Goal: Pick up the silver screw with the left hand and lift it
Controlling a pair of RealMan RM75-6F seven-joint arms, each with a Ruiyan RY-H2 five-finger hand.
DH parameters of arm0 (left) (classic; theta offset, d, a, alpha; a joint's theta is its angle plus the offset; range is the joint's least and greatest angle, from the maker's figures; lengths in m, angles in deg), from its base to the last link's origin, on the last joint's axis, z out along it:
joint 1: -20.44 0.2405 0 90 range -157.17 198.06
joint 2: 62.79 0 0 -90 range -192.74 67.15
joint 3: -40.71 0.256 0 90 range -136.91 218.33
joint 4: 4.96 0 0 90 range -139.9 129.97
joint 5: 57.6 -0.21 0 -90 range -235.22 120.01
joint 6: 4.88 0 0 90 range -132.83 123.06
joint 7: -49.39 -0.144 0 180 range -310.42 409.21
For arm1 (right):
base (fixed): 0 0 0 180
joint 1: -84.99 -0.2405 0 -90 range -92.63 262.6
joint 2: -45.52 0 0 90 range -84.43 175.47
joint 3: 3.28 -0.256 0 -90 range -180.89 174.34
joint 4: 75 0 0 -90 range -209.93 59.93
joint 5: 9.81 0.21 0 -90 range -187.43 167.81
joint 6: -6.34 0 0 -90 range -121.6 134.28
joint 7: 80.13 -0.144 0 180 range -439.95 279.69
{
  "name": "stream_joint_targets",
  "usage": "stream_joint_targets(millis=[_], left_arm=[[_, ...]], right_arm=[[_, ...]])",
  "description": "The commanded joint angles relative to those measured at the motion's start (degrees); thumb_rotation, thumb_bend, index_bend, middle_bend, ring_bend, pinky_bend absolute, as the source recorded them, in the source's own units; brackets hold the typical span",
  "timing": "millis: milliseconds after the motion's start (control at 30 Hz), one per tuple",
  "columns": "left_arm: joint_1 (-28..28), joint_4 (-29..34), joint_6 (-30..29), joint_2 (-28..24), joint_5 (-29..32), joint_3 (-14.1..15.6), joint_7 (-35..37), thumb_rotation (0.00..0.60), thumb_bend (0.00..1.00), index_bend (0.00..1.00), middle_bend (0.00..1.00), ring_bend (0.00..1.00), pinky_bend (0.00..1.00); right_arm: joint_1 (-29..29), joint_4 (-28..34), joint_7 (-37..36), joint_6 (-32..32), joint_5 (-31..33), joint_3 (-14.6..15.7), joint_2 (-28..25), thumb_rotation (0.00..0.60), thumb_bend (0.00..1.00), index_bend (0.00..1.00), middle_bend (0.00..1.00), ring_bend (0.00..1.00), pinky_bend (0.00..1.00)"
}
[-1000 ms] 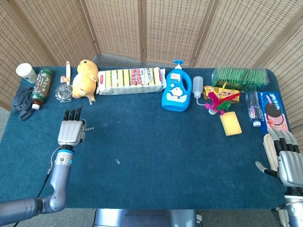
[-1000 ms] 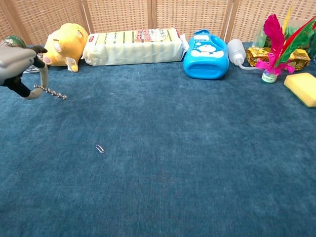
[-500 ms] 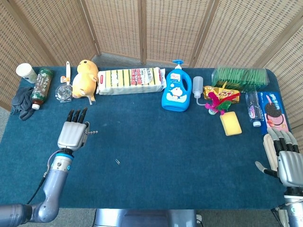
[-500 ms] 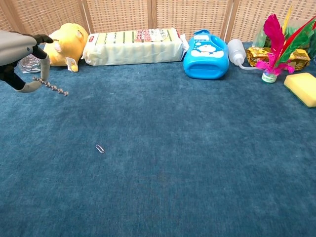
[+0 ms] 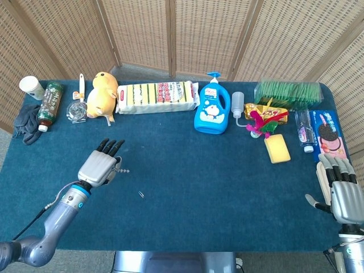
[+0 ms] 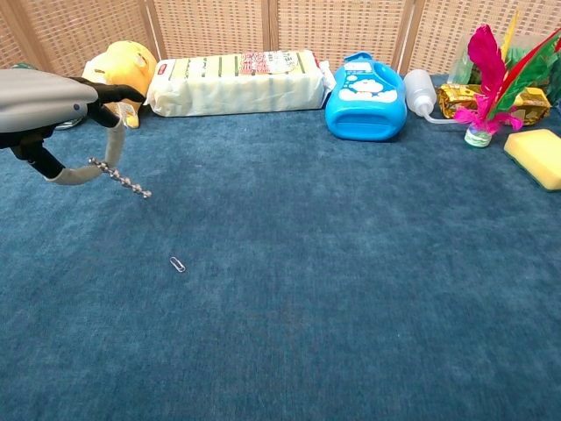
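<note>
Left hand [image 6: 53, 123] pinches the silver screw [image 6: 121, 180] between thumb and a finger, screw held clear above the table [image 5: 187, 170], left of centre. Right hand [image 5: 340, 190] idle at the table's right edge, fingers apart, empty.

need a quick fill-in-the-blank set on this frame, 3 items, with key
The left robot hand pinches the silver ____, clear of the cloth.
The paper clip lies on the ____ tablecloth.
The yellow plush toy sits beside the pack of ____ on the left.
Missing: screw; blue; sponges
</note>
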Motion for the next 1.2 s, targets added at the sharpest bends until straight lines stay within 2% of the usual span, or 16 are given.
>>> stream_joint_targets(millis=[33,333,567,700,900,1200], left_arm=[[0.2,-0.3,3.1,-2.3,-4.3,1.8,5.4,0.6,0.77,0.5,0.0,0.0,0.0],[-1.0,6.3,6.5,-8.3,-4.6,3.5,5.2,0.6,0.78,0.5,0.0,0.0,0.0],[-1.3,9.5,7.8,-12.3,-6.5,3.7,8.0,0.6,0.79,0.5,0.0,0.0,0.0],[-2.0,9.9,10.2,-12.6,-5.0,3.6,10.8,0.6,0.78,0.5,0.0,0.0,0.0],[-2.5,9.6,11.5,-11.3,-5.5,4.3,11.2,0.6,0.79,0.5,0.0,0.0,0.0],[-3.4,11.5,9.3,-9.8,-3.1,4.3,6.7,0.6,0.79,0.5,0.0,0.0,0.0]], right_arm=[[0.0,0.1,0.2,0.0,0.0,0.0,0.1,0.6,0.14,0.0,0.0,0.0,0.0],[-0.7,0.8,2.0,-0.4,0.4,-0.4,0.8,0.6,0.14,0.0,0.0,0.0,0.0],[-0.8,0.6,3.9,-0.6,0.9,-0.3,1.5,0.6,0.14,0.0,0.0,0.0,0.0],[-0.6,0.6,4.1,0.0,0.6,-0.2,1.6,0.6,0.14,0.0,0.0,0.0,0.0],[-0.2,0.6,3.6,0.5,0.3,-0.1,1.3,0.6,0.14,0.0,0.0,0.0,0.0],[0.2,0.1,1.2,0.9,0.0,-0.1,0.3,0.6,0.14,0.0,0.0,0.0,0.0]])
